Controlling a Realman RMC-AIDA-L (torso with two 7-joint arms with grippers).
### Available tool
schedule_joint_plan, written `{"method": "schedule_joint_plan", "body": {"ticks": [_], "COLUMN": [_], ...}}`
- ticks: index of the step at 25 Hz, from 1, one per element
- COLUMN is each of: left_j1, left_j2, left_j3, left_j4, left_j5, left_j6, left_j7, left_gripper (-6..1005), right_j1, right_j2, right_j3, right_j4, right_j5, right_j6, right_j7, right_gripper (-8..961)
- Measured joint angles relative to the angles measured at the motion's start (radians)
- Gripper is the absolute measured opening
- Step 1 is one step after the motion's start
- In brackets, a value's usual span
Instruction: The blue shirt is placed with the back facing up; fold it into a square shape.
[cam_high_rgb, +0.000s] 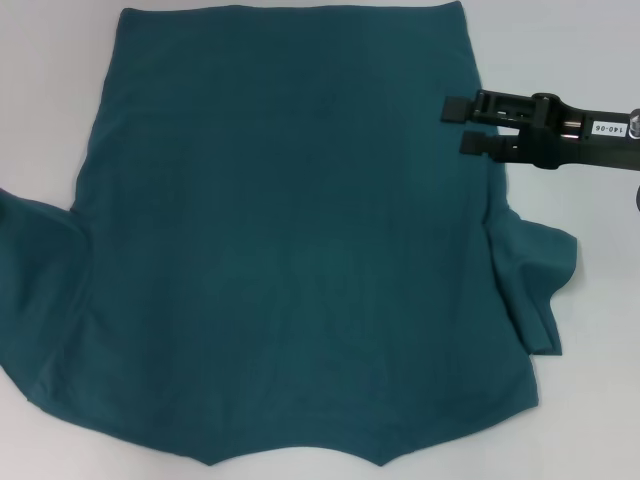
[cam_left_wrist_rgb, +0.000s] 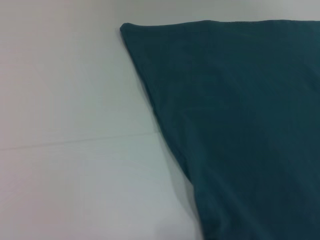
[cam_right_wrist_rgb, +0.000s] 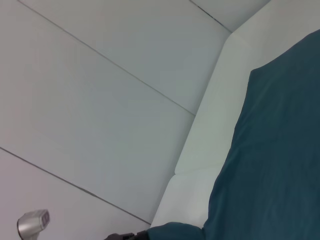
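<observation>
The blue shirt (cam_high_rgb: 290, 230) lies spread flat on the white table, plain side up, its straight hem at the far edge and its sleeves toward me. The left sleeve (cam_high_rgb: 35, 300) reaches the picture's edge. The right sleeve (cam_high_rgb: 535, 275) is rumpled and partly folded. My right gripper (cam_high_rgb: 463, 128) comes in from the right, open, with its two black fingers over the shirt's far right side edge and nothing between them. The left wrist view shows a far corner of the shirt (cam_left_wrist_rgb: 235, 125) on the table. The left gripper is out of view.
The white table (cam_high_rgb: 570, 400) shows around the shirt on the left, right and near sides. In the right wrist view, pale wall panels (cam_right_wrist_rgb: 100, 100) rise behind the table edge, and a small grey object (cam_right_wrist_rgb: 33, 223) sits low in that picture.
</observation>
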Motion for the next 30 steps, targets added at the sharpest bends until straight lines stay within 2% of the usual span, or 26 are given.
{"method": "schedule_joint_plan", "body": {"ticks": [6, 9, 11, 16, 24, 30], "left_j1": [-0.008, -0.020, -0.032, -0.073, -0.107, -0.108], "left_j2": [-0.008, -0.022, -0.039, -0.075, -0.113, -0.123], "left_j3": [0.062, 0.110, 0.137, 0.144, 0.139, 0.142], "left_j4": [0.024, 0.017, 0.000, -0.048, -0.080, -0.083], "left_j5": [0.001, 0.001, 0.000, -0.007, -0.016, -0.076], "left_j6": [0.088, 0.112, 0.114, 0.097, 0.061, 0.056], "left_j7": [-0.134, -0.232, -0.290, -0.340, -0.380, -0.380], "left_gripper": [-2, -2, -2, -2, -1, -1], "right_j1": [-0.001, -0.001, 0.000, 0.002, -0.008, -0.011], "right_j2": [-0.001, -0.001, -0.001, 0.000, 0.001, 0.001], "right_j3": [0.000, 0.000, 0.000, 0.000, -0.001, 0.000], "right_j4": [0.000, 0.000, 0.000, 0.000, 0.001, 0.003], "right_j5": [0.000, 0.000, 0.000, 0.000, 0.000, 0.000], "right_j6": [0.000, 0.000, 0.000, 0.000, -0.001, -0.001], "right_j7": [0.001, 0.001, 0.001, 0.001, 0.002, 0.001], "right_gripper": [924, 924, 924, 924, 924, 924]}}
